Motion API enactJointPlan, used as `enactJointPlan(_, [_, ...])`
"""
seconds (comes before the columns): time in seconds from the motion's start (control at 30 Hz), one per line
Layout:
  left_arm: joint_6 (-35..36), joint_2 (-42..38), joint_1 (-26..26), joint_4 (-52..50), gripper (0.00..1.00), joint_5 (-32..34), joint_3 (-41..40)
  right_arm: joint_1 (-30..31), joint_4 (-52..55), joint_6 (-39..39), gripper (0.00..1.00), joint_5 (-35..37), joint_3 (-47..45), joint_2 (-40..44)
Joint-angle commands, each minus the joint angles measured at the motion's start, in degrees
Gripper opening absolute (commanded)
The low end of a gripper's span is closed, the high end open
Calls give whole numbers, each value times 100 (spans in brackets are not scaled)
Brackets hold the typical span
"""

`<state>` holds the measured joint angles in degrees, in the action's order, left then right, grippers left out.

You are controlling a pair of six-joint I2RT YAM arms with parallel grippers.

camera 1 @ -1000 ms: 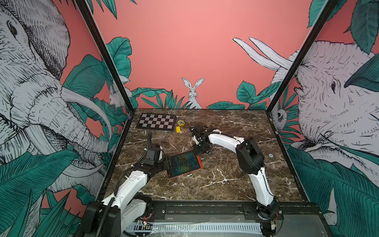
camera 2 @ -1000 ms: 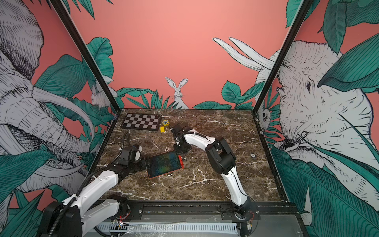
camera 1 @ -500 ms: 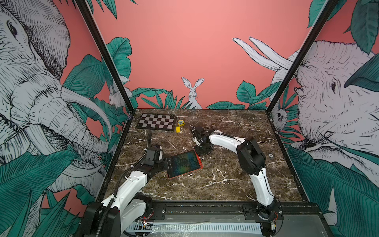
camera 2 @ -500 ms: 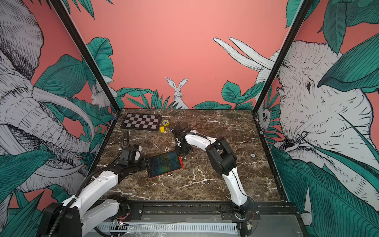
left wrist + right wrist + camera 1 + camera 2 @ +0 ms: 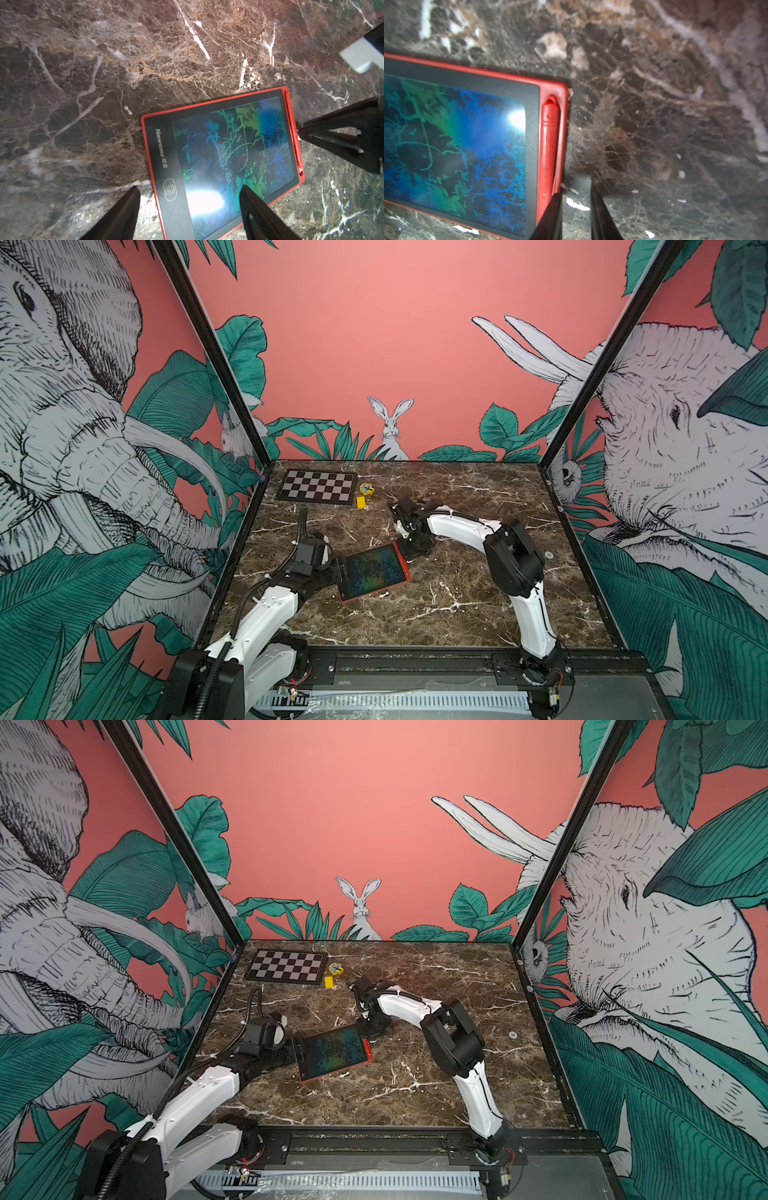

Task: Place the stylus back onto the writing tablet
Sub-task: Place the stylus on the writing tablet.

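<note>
Both top views: writing tablet [image 5: 376,572] [image 5: 334,1052] lies flat on the marble table [image 5: 457,593] [image 5: 415,1085], left of centre and skewed. The left gripper [image 5: 341,568] [image 5: 298,1050] is at the tablet's short end nearest the left arm. The right gripper [image 5: 405,549] [image 5: 370,1033] points down just beside the opposite short end. The stylus is too thin to tell from the red frame here. How wide either gripper stands is unclear from up here. Chessboard [image 5: 318,486] [image 5: 286,966] is at the back left, with a small yellow block [image 5: 360,502] [image 5: 328,982] beside its corner, well apart from the tablet.

Left wrist view: the tablet [image 5: 228,155] shows blue-green scribbles and glare. The stylus [image 5: 293,133] lies along the short edge, inside the red frame. The left gripper [image 5: 190,188] has its jaws wide apart, nothing pinched between them. One of its fingers [image 5: 255,207] is over the screen, the other over bare table off the tablet's edge. Cannot tell if the finger presses on the screen. The right gripper [image 5: 301,133] has its tips right at the stylus edge.

Right wrist view: the stylus [image 5: 550,145] sits in the groove along the tablet [image 5: 456,135] frame, parallel to the edge. The right gripper [image 5: 575,189] has its jaws a little apart, with only table [image 5: 654,124] showing in the gap. One finger [image 5: 550,218] overlaps the frame by the stylus's near end. The stylus is not between the jaws.
</note>
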<state>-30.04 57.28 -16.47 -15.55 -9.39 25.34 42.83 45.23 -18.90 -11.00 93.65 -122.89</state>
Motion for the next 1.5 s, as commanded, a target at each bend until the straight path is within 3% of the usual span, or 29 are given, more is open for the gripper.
enactJointPlan(0.0, [-56, -127, -23, -114, 78, 82, -78, 35, 26, -1, 27, -67, -64, 257])
enactJointPlan(1.47, [-41, -139, -22, -101, 78, 82, -91, 182, 164, 29, 24, -74, 110, 42])
